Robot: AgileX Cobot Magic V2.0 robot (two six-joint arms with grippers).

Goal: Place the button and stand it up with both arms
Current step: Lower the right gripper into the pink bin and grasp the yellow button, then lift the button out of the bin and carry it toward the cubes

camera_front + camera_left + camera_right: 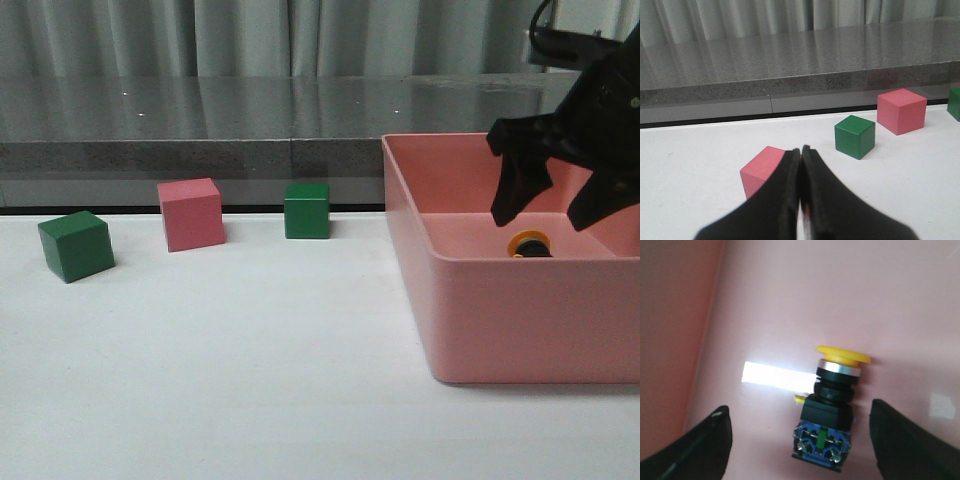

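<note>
Pink bin (500, 330): nearest item, holds the button (832, 407) lying on its side on the floor. Right gripper (560, 205): fingers spread, poised above to straddle it. Left gripper (801, 200): fingers pressed together, idle near the cubes (855, 136).

Glossy pink plastic bin (520, 330) — speckled stone ledge (200, 125)
</note>
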